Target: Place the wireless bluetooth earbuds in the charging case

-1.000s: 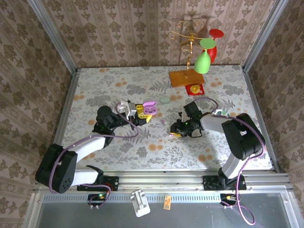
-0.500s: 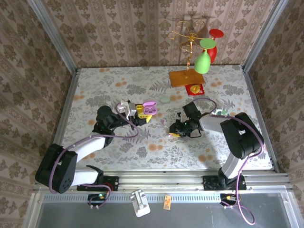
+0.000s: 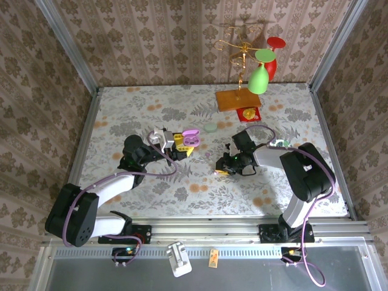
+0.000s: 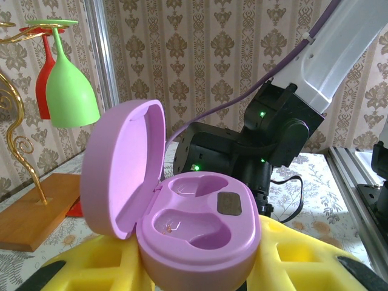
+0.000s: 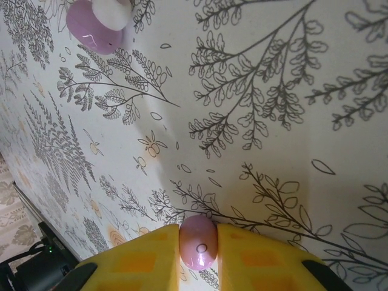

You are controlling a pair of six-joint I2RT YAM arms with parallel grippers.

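**Earbud being pinched, case being held open**

Since a second ago, the right gripper is being nudged a touch lower-left over the table, and its yellow fingers are being drawn in. An earbud is now being pinched between them, right at the tips. The left gripper is being kept clamped, as before, on the open lilac charging case, both wells empty. A second earbud is being left lying on the table, well apart.

The risk being weighed: with so shallow a pinch, the smooth bud could be squirted out or twisted during the lift, then jammed at a well's rim.

No brand is being made out. Only a small ring mark is being seen on the held earbud.
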